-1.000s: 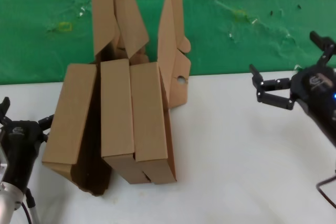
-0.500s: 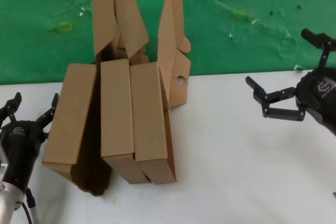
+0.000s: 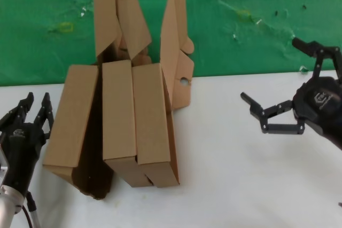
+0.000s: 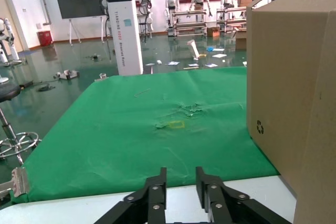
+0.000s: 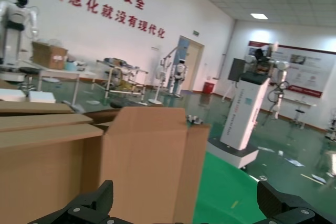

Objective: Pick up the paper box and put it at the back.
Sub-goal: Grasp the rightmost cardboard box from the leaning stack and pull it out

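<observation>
Pincer right (image 3: pixel 278 111) hangs spread wide and empty over the counter (image 3: pixel 240 174) toward its right edge, left pincer (image 3: pixel 33 111) nearly closed and empty, so we judge the paper box (image 3: pixel 160 116) near the back edge light, crushable, best gripped across its stiff side walls.
</observation>
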`<action>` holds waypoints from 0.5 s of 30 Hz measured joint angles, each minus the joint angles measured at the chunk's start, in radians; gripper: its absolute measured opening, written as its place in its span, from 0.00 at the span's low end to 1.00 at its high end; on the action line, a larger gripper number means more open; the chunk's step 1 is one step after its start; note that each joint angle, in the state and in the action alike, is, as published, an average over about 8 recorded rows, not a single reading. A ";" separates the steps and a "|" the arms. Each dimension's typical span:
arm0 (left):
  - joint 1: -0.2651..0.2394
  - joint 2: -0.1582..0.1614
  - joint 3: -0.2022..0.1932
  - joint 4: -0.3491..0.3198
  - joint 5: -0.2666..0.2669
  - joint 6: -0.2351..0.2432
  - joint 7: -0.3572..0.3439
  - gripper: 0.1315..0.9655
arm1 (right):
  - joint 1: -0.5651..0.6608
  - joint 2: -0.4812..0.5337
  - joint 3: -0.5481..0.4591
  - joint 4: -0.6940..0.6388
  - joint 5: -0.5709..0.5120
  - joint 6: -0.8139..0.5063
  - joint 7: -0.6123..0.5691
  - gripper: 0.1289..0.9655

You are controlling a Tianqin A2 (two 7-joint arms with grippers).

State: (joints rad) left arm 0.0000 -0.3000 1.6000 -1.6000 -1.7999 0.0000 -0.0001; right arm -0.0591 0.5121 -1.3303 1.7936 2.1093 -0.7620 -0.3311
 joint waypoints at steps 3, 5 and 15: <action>0.000 0.000 0.000 0.000 0.000 0.000 0.000 0.22 | -0.007 0.009 0.000 0.009 -0.001 -0.011 0.000 1.00; 0.000 0.000 0.000 0.000 0.000 0.000 0.000 0.17 | -0.011 0.014 0.001 0.017 -0.002 -0.014 0.001 1.00; 0.000 0.000 0.000 0.000 0.000 0.000 0.000 0.04 | -0.039 0.031 0.001 0.064 -0.025 -0.007 0.002 1.00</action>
State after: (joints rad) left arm 0.0000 -0.3000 1.6000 -1.6000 -1.7999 0.0000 -0.0001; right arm -0.0983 0.5434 -1.3293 1.8580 2.0842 -0.7692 -0.3294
